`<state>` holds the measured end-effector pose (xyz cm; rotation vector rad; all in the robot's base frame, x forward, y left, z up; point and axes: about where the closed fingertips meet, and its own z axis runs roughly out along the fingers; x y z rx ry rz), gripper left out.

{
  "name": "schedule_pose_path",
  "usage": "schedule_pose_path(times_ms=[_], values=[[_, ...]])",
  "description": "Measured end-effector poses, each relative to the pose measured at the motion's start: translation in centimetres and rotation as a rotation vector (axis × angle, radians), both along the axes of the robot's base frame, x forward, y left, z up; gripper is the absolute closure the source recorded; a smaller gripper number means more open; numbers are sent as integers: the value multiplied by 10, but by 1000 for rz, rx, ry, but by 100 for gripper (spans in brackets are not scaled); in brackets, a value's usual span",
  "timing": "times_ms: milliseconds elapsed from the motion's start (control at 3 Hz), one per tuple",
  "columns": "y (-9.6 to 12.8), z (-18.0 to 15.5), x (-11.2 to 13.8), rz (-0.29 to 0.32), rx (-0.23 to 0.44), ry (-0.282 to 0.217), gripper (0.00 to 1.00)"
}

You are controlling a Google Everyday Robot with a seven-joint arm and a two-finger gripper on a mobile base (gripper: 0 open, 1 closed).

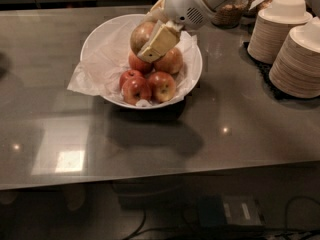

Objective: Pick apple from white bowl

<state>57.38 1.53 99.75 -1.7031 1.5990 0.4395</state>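
Holds the russet apple (pixel 140 35) at nine o'clock of the gripper (pixel 151 37), clenched around it, above the white bowl's (pixel 196 76) twelve o'clock side.

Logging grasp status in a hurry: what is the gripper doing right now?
The gripper: jaws closed on the apple, held just above the white bowl.

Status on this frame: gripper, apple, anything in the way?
Gripper shut on the apple, over the white bowl. Apple held above the other apples. Way up looks open; stacked paper bowls stand well apart.
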Motion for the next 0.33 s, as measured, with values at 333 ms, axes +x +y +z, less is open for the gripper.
schedule_pose_path(times_ms=[333], values=[[0,0,0,0,0,0,100]])
